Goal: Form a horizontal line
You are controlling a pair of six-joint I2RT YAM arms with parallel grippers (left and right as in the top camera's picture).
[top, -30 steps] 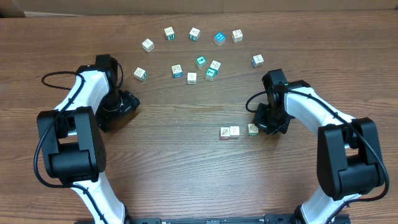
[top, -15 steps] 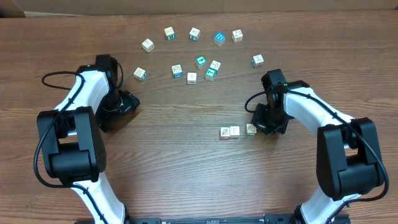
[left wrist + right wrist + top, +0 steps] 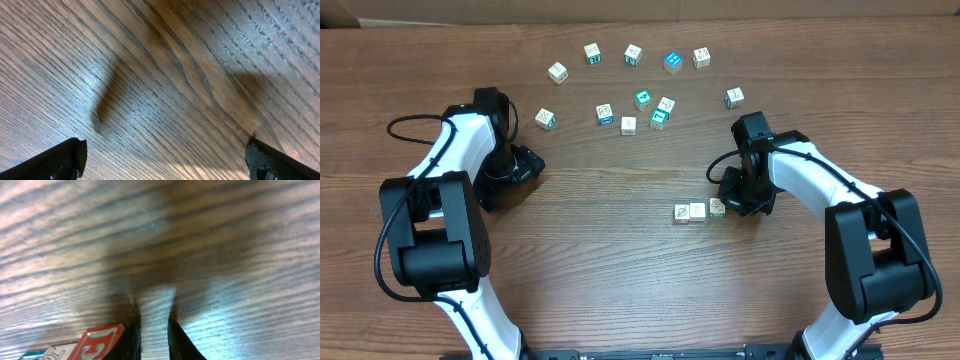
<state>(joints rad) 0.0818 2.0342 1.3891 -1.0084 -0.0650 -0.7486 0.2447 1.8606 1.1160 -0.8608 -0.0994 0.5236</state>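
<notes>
Sliding toward the row, the right pincer (image 3: 732,200) has its jaws drawn narrow on nothing, with the cube (image 3: 717,207) outside them at its tip. The wrist view gives only a slim light strip between the dark fingers, so I read this as a nudge, not a pinch. Over the last second pincer and cube have travelled together, and the gap ahead of the tip has shrunk to a sliver. Just beyond the cube lies the horizontal line (image 3: 689,212), so far two cubes touching, with the pushed one near but apparently not yet against them and sitting a touch farther back. My judgement is that a third member is almost joined; a little more travel and a slight correction should seat it. Well behind the pincer, across the table (image 3: 600,260), the loose cubes (image 3: 642,98) lie scattered. Far off on its other side, the left pincer (image 3: 165,160) hangs wide over bare wood.
</notes>
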